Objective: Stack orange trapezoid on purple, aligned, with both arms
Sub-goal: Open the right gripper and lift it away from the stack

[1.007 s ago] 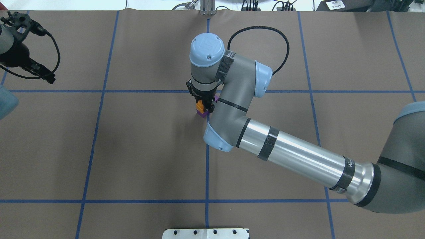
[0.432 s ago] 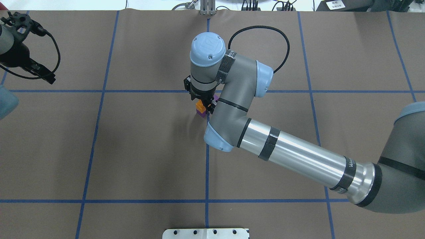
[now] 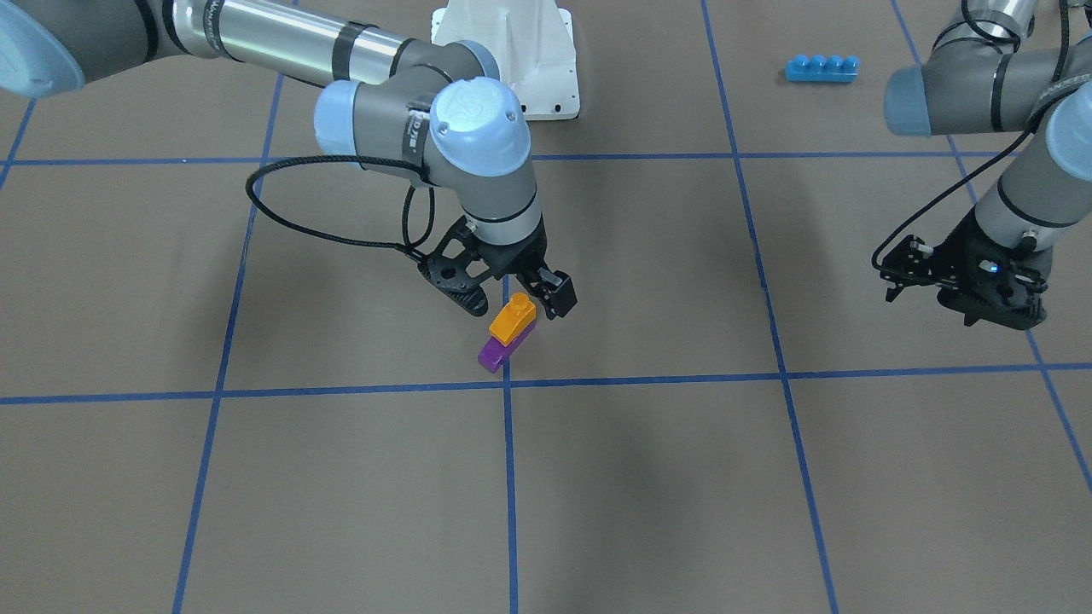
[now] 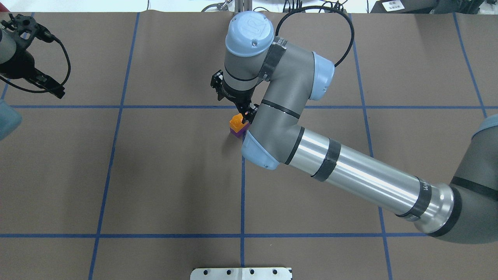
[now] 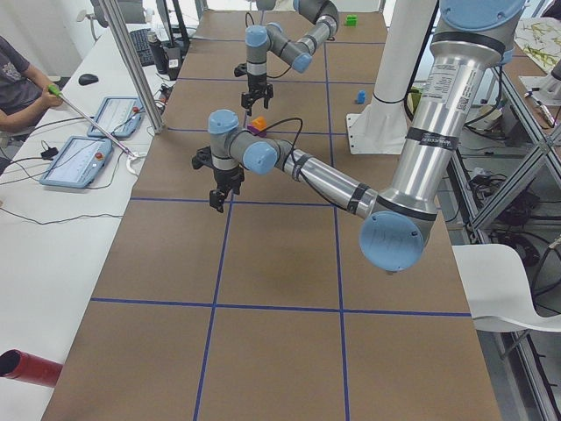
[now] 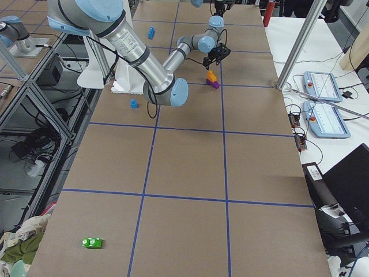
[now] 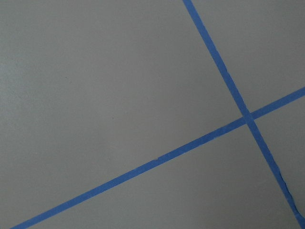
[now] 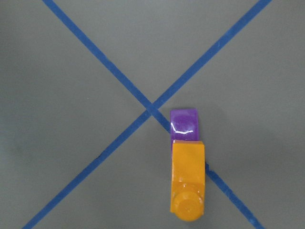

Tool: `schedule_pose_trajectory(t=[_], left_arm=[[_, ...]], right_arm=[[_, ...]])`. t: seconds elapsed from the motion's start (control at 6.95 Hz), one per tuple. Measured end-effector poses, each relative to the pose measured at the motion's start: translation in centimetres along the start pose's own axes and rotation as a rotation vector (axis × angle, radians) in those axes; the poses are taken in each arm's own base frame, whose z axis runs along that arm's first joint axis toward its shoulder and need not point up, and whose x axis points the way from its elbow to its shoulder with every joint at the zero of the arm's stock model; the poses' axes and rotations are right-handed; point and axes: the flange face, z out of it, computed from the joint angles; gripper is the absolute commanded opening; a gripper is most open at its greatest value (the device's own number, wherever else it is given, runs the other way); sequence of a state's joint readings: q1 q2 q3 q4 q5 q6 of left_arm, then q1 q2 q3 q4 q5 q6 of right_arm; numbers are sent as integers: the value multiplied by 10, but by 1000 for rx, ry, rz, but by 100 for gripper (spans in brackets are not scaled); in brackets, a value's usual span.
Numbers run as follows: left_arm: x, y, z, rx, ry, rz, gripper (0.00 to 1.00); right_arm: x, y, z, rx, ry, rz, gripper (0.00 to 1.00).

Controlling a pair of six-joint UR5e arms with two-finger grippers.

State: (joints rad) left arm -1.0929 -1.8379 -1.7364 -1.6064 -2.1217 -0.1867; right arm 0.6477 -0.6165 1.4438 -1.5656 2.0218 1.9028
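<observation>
The orange trapezoid sits on the purple brick near a blue tape crossing in the table's middle. In the right wrist view the orange covers most of the purple, and one purple end shows beyond it. My right gripper is open well above the stack, its fingers clear of it. The stack also shows in the overhead view. My left gripper hangs far off at the table's left side, open and empty.
A long blue four-stud brick lies near the left arm's base. A small blue brick lies beside the white robot base. A green brick lies far off at the table's right end.
My right gripper has risen from the stack and moved a little away from the robot. The orange trapezoid stays on the purple. The left arm has not moved.
</observation>
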Motion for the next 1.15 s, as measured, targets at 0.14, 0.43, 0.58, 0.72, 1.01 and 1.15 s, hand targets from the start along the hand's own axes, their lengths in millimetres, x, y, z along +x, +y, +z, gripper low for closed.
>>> schedule_pose_trajectory(t=[0.14,0.43,0.58,0.72,1.01,1.15], left_arm=[[-2,4,-3,6,-1,-2,100],[-30,17,-20,24,-3,-47,100],[-53,28,-27,24,17,-65,100],[-82,45,-34,19,39,-65,100],[-159,94,-41,10,56,-153,100],[-200,125,-45,12,82,-246,100]], right_arm=[[20,-11,-52,23,1,-71,100],[109,-89,-122,96,31,-289,100],[155,-149,-140,114,69,-391,100],[204,-216,-151,107,114,-491,100],[323,-339,-167,38,167,-659,100],[389,-383,-167,8,158,-714,100]])
